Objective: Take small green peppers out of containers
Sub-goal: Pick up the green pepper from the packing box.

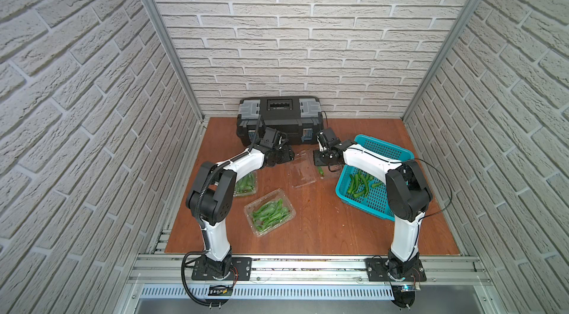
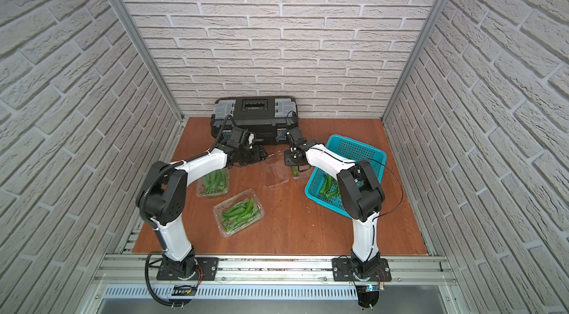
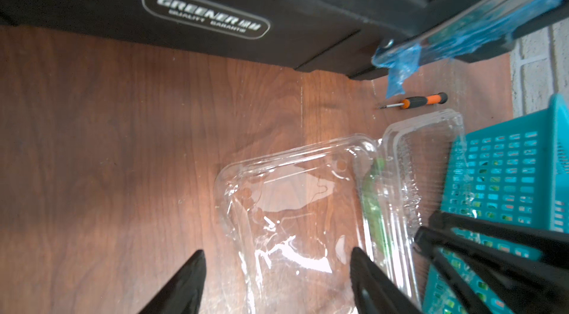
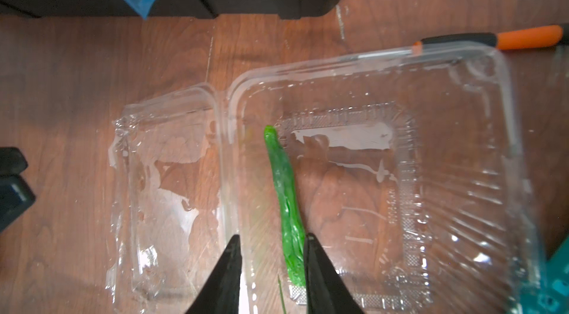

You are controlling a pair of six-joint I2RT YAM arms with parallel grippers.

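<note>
The open clear box (image 4: 462, 173) lies on the counter (image 1: 323, 229) in front of the black toolbox (image 1: 278, 121), lid folded flat beside it, with a single green pepper (image 4: 284, 198) in its tray near the hinge. The right claw (image 4: 272, 235) is down over that pepper, jaws parted either side of its lower end, not clamped on it. The left claw (image 3: 277, 249) hangs spread wide over the flat lid, gripping nothing. Just beside the box, the teal basket (image 1: 381, 149) holds a loose pile of peppers (image 1: 360, 184). Two more clear boxes (image 1: 269, 215), full of peppers, sit nearer the left arm, one partly under it. A small orange-handled screwdriver (image 3: 412, 102) lies by the toolbox
</note>
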